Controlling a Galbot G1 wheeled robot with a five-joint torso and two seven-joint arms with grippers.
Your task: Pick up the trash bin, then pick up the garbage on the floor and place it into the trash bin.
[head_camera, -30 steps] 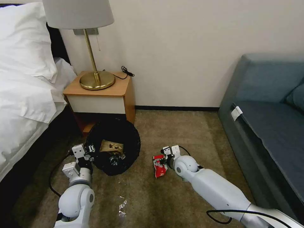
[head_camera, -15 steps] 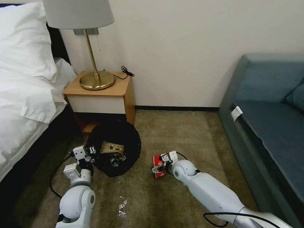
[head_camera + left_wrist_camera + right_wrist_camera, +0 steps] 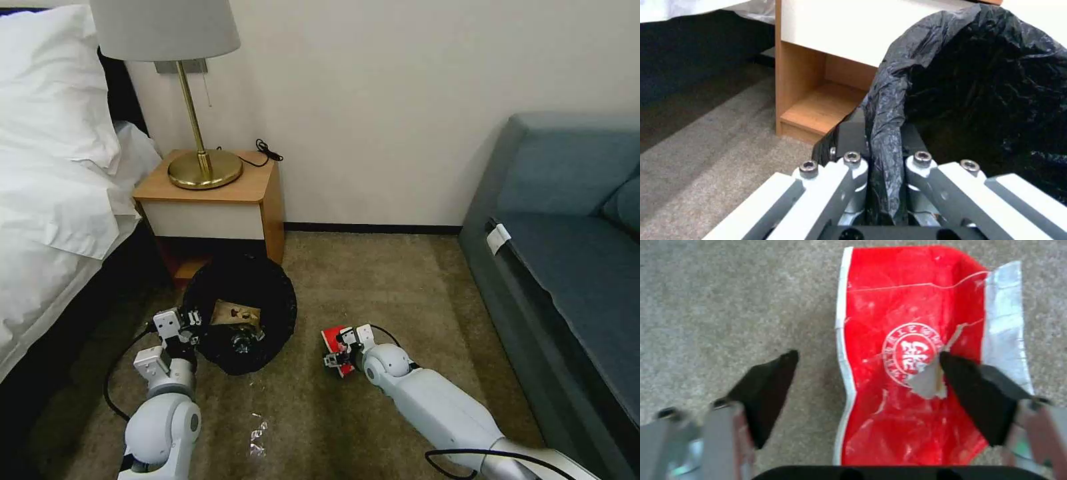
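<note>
Landmark: the small wooden nightstand [image 3: 223, 200] with the brass lamp [image 3: 200, 160] on top, against the wall

Trash bin [image 3: 241, 313], small and round, lined with a glossy black plastic bag: on the brown carpet [image 3: 400, 287] directly in front of the nightstand, near its open lower shelf. Inside it: a crumpled piece of brown paper [image 3: 235, 311] and a clear bottle-like item [image 3: 241, 341], details too small to tell

Left gripper [image 3: 189, 320]: at the bin's rim, on the side of the bin away from the nightstand's front right corner. In the left wrist view the left gripper [image 3: 886, 160] has its jaws closed together, pinching a fold of the black bag [image 3: 889, 110] at the rim; the nightstand's lower shelf shows just behind

Flat red snack packet [image 3: 335, 340] with white edging: lying on the carpet in front of the nightstand and off its right front corner, apart from the bin

Right gripper [image 3: 340, 350]: low over the packet. In the right wrist view the right gripper [image 3: 867, 383] has its jaws spread wide; one black fingertip [image 3: 962, 373] sits over the torn, silvery side of the packet [image 3: 907, 350], the other is over bare carpet beside the packet's white edge. Whether the fingertips touch the packet cannot be told

Shiny clear film scrap [image 3: 257, 435]: on the carpet well in front of the nightstand, nearer the robot than the bin
</note>
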